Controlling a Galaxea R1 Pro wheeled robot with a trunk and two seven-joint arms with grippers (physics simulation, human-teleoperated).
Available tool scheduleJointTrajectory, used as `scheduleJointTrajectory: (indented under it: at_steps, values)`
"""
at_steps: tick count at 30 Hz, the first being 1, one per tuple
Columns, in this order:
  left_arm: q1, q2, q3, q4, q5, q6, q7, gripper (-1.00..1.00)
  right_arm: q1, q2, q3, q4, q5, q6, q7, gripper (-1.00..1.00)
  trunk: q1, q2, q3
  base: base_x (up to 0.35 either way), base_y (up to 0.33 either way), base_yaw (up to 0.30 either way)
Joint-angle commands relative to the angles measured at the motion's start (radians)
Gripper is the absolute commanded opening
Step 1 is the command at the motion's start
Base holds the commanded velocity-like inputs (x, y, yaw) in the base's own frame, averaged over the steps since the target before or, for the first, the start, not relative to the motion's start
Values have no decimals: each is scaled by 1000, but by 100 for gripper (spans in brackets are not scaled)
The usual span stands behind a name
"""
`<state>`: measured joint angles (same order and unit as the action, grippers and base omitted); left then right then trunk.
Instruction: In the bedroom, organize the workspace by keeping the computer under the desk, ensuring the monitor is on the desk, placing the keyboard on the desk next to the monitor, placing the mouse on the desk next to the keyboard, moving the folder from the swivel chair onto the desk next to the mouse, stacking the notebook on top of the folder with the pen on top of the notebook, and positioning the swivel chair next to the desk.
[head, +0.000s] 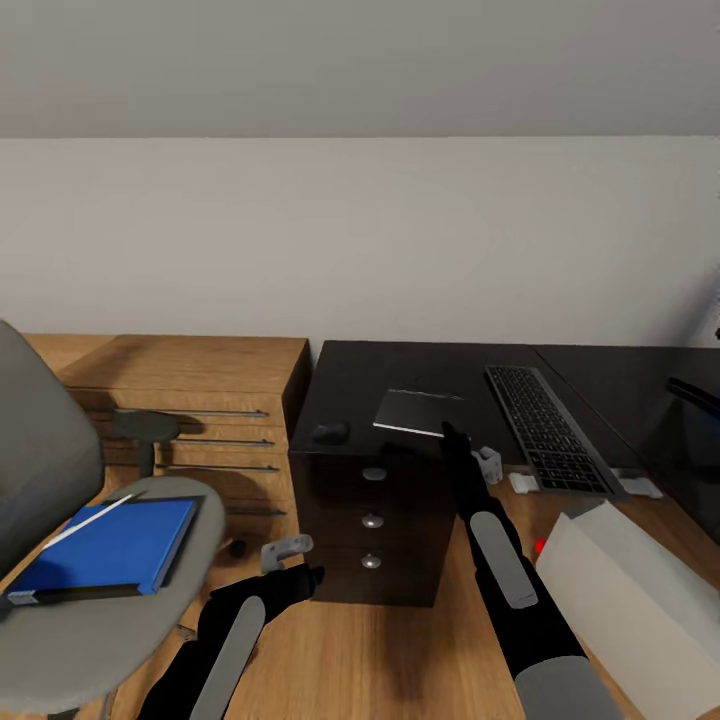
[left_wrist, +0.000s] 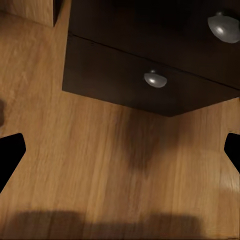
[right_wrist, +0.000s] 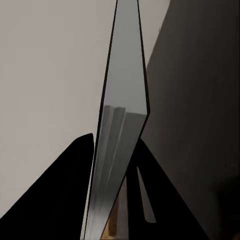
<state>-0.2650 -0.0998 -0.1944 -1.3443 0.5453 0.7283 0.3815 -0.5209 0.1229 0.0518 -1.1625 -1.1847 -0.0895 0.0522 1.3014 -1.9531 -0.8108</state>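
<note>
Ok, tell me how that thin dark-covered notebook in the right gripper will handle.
The thin dark grey notebook with white page edges probably stays fairly stiff: pinched at one edge by the right gripper, its cover runs straight, with no sag. It looks light for its size. The smooth cover may slip, so a firm pinch seems wise.

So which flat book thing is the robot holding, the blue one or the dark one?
The dark notebook, pinched in the right gripper over the desk. The blue folder lies on the swivel chair.

Dark notebook (head: 418, 412) — above black desk (head: 400, 375)
</note>
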Motion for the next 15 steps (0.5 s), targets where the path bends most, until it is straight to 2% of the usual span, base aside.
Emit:
scheduleJointTrajectory:
  at_steps: [1, 6, 15]
  values:
    - [-1, 0, -1, -1, 11, 2, 10, 100, -1, 0, 2, 1, -10, -6, 5, -100, 3, -8, -4, -233, 0, 0]
    - [-1, 0, -1, -1, 11, 2, 10, 100, -1, 0, 2, 4, -10, -6, 4, -100, 22, -43, -20, -113, 0, 0]
    - [-1, 0, 0, -1, 12, 2, 10, 100, -1, 0, 3, 6, -10, -6, 3, -100, 57, -106, -48, -18, 0, 0]
